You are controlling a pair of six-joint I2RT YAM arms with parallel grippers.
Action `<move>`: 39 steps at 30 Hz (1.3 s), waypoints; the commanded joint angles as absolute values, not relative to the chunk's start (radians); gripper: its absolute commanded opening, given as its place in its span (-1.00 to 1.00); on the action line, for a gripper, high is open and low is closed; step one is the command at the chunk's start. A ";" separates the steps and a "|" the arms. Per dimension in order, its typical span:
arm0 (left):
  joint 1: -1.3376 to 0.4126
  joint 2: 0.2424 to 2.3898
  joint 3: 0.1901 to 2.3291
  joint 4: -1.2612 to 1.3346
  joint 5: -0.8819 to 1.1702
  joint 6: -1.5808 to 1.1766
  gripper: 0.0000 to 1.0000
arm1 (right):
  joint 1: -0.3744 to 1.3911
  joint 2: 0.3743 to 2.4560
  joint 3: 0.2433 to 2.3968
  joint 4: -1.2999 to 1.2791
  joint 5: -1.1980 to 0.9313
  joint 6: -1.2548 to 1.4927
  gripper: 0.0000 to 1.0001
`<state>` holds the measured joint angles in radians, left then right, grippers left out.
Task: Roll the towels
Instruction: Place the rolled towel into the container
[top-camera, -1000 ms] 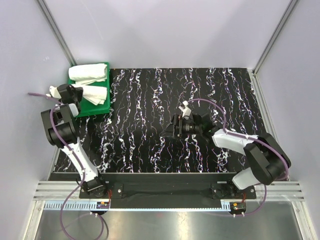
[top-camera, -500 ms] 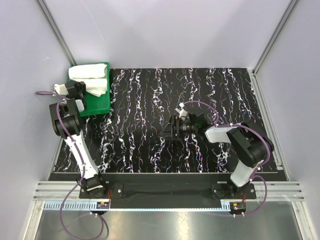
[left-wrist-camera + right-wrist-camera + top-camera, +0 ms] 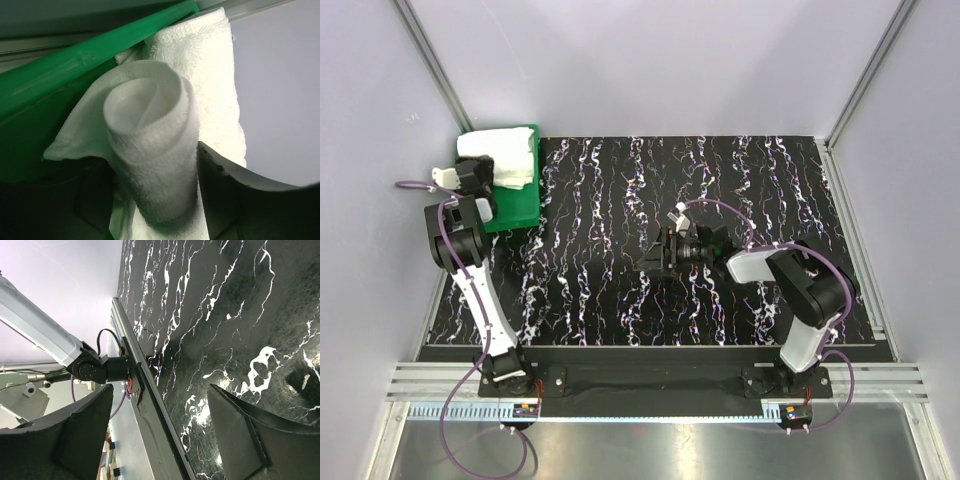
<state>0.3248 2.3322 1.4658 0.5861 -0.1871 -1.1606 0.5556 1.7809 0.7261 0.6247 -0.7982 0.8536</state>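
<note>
Two rolled white towels lie side by side in the green tray (image 3: 518,205) at the table's far left. The far towel (image 3: 492,146) lies along the tray's back rim. The near towel (image 3: 518,172) lies just in front of it. My left gripper (image 3: 485,180) is at the near towel's left end. In the left wrist view this roll (image 3: 150,145) sits end-on between the spread fingers (image 3: 235,200), with a gap on its left side, and the other towel (image 3: 212,75) is behind it. My right gripper (image 3: 656,258) hovers open and empty over mid-table.
The tray's green rim (image 3: 75,57) runs close along the left wall. The black marbled tabletop (image 3: 720,180) stretches to the right of the tray. The right wrist view shows the table's near rail (image 3: 150,405) and the left arm's base (image 3: 100,370).
The left gripper carried the roll deeper into the tray, up against the far towel, and its jaws have widened off it. The right arm folded back; its gripper hardly shifted.
</note>
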 commanded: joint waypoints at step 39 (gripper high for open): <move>0.353 2.104 1.606 0.087 0.296 -1.008 0.98 | 0.551 0.890 0.482 0.061 -0.535 0.723 0.83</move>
<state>0.3603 2.0480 1.5173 0.0978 0.1696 -0.9806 0.5537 0.8764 0.4992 0.0525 -0.5621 0.7391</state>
